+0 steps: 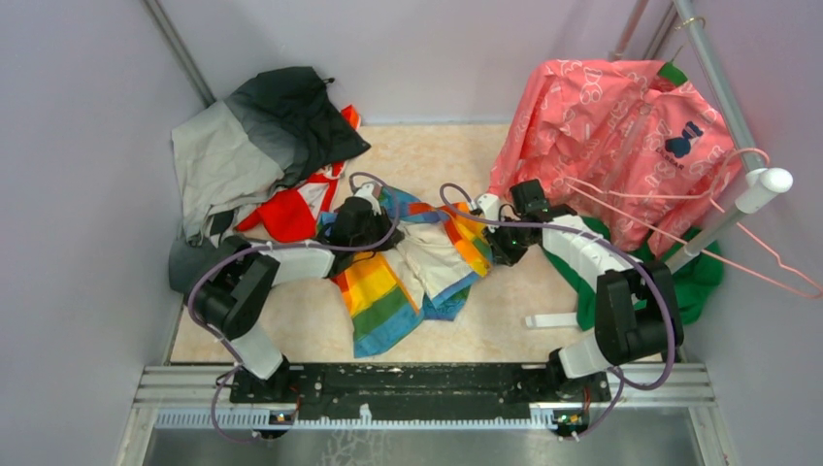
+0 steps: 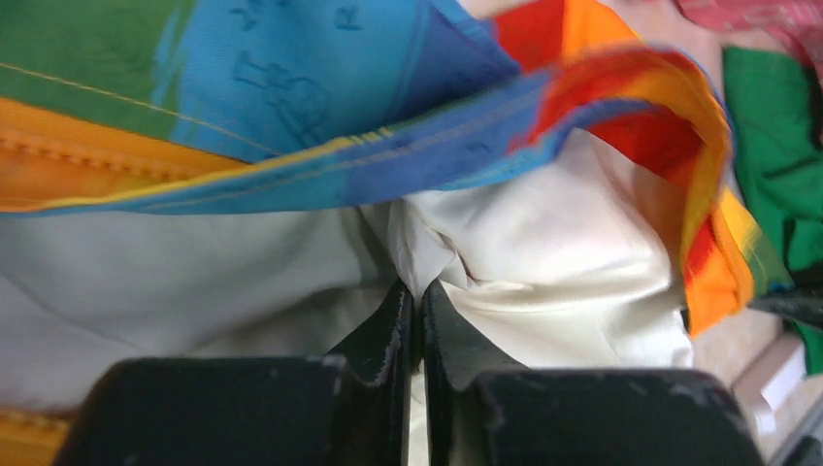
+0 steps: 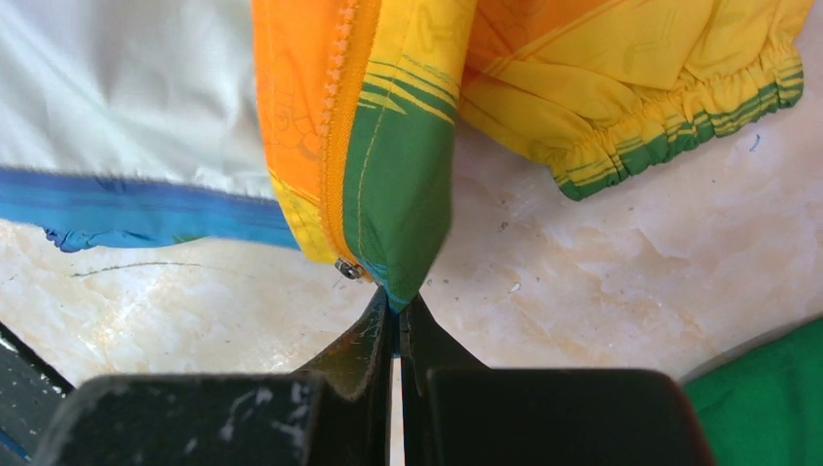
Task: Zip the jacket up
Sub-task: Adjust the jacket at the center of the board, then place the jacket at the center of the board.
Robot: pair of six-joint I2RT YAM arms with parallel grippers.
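jacket (image 1: 378,301): lies open and rumpled on the counter (image 1: 427,155), just left of the pink garment (image 1: 602,126)
left claw (image 2: 417,291): pressed together on a fold of pale lining (image 2: 543,272), on the side away from the pink garment
right claw (image 3: 396,309): pinching the green hem corner beside the orange zipper (image 3: 340,126), toward the pink garment
step: probably spreading the fronts flat
do well: pull apart gently; the left grip likely needs to move from the lining to the zipper edge
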